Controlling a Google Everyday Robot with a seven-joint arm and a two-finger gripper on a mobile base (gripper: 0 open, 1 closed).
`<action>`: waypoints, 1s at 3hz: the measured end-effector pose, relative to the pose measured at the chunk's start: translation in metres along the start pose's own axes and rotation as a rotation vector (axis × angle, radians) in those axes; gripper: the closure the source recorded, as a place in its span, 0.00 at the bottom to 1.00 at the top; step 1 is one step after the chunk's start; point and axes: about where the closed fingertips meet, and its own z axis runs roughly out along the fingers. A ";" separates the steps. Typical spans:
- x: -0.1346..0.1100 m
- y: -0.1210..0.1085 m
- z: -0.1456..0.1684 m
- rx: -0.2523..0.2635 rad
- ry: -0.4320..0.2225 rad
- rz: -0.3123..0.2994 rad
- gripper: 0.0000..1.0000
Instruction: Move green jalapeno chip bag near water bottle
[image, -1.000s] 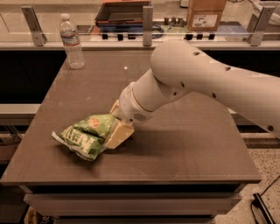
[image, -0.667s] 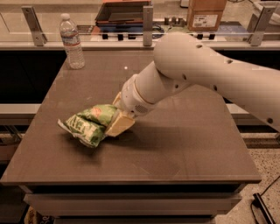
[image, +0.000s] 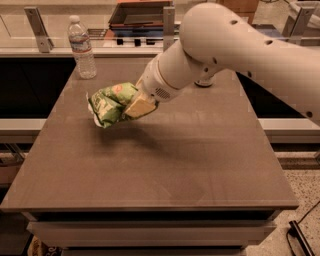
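Note:
The green jalapeno chip bag (image: 109, 103) is a crumpled light-green foil bag with a reddish oval logo. My gripper (image: 136, 104) is shut on its right end and holds it lifted just above the table, left of centre. The water bottle (image: 81, 48), clear with a white cap, stands upright at the table's far left corner, up and left of the bag with a gap between them. My white arm (image: 225, 45) reaches in from the upper right.
The brown table (image: 165, 170) has its front edge near the bottom and its left edge close to the bag. A small object (image: 203, 82) sits behind my arm. A counter with metal brackets (image: 37, 22) runs behind the table.
My gripper has lifted the chip bag off the table and carried it toward the back and slightly right, closer to the water bottle.

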 end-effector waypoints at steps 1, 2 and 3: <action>-0.012 -0.042 -0.009 0.060 0.027 0.016 1.00; -0.021 -0.086 -0.014 0.105 0.066 0.023 1.00; -0.022 -0.126 -0.013 0.140 0.118 0.021 1.00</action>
